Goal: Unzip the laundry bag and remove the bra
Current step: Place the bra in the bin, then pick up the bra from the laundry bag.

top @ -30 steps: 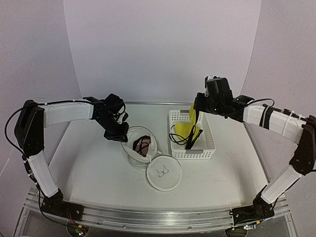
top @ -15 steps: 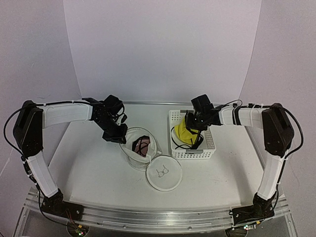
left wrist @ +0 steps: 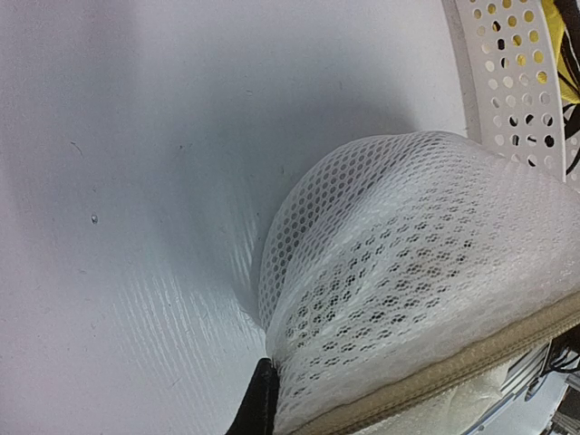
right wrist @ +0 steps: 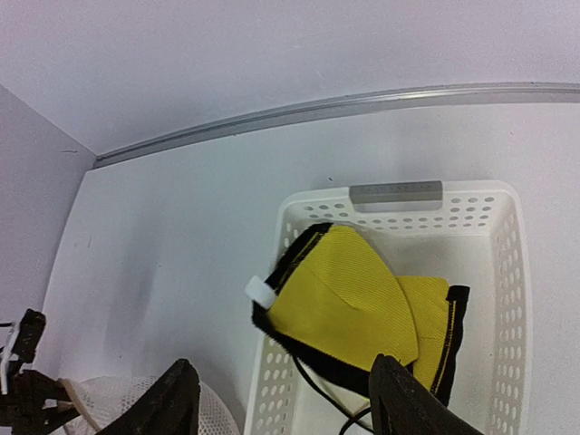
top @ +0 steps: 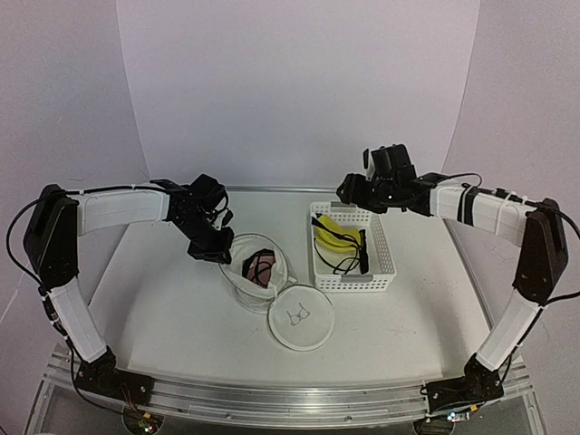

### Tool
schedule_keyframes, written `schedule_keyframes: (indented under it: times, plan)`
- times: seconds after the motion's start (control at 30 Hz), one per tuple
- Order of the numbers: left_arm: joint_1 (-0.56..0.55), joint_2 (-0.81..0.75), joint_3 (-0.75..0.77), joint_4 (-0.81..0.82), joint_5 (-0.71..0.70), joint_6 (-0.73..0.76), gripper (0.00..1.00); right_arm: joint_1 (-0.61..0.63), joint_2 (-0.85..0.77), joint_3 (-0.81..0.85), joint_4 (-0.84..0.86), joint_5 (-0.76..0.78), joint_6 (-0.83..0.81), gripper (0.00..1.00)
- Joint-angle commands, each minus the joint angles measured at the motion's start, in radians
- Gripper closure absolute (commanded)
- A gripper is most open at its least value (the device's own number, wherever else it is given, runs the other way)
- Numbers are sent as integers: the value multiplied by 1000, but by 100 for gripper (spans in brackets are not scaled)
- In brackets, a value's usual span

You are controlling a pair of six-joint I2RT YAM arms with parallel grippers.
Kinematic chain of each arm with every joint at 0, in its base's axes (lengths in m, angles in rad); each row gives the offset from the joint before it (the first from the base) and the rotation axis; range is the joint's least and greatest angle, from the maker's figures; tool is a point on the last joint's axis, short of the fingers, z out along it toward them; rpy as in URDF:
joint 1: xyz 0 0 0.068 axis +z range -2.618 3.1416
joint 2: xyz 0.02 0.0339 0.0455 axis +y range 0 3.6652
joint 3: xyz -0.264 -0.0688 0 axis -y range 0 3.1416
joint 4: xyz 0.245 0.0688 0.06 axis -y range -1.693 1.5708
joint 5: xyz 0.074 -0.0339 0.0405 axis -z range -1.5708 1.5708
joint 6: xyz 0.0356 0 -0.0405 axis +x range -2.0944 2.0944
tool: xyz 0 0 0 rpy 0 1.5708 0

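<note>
Yellow fabric edged in black, the bra (right wrist: 349,313) lies in the white perforated basket (right wrist: 396,192), toward its far end, with thin black straps trailing nearward along the basket's length. The right gripper (right wrist: 283,385) hovers above the basket's far rim, its jaws spread wide with nothing between them. The bra sits below and just nearward of them, its long axis slanting across the basket's width. We judge the right arm by far the nearer to it.

The left gripper (top: 213,248) has its jaws pressed together on the mesh wall of the laundry bag (top: 245,290), beside the tan zip tape. The bag stands open-mouthed on the worktop (top: 154,299), left of the basket. Its round lid (top: 301,317), bearing the small bra drawing, lies flat just nearward, against the bag. Inside the mouth we see a pinkish item (top: 261,266) with dark strands; we cannot tell whether it is a second garment. Only the basket walls hem the bra in, and we judge its removal essentially made.
</note>
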State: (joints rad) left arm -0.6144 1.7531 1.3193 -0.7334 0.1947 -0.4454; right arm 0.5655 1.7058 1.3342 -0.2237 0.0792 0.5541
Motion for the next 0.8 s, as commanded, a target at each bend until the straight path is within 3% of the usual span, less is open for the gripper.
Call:
schedule_keyframes:
  times: [0.0, 0.43, 0.77]
  plan:
    - [-2, -28, 20, 3, -10, 7, 100, 12, -86, 10, 59, -155, -30, 34]
    - [-2, -33, 23, 2, -1, -6, 100, 234, -84, 58, 79, -418, -148, 36]
    - [-2, -42, 16, 2, 2, -4, 100, 352, 47, 100, 68, -440, -154, 41]
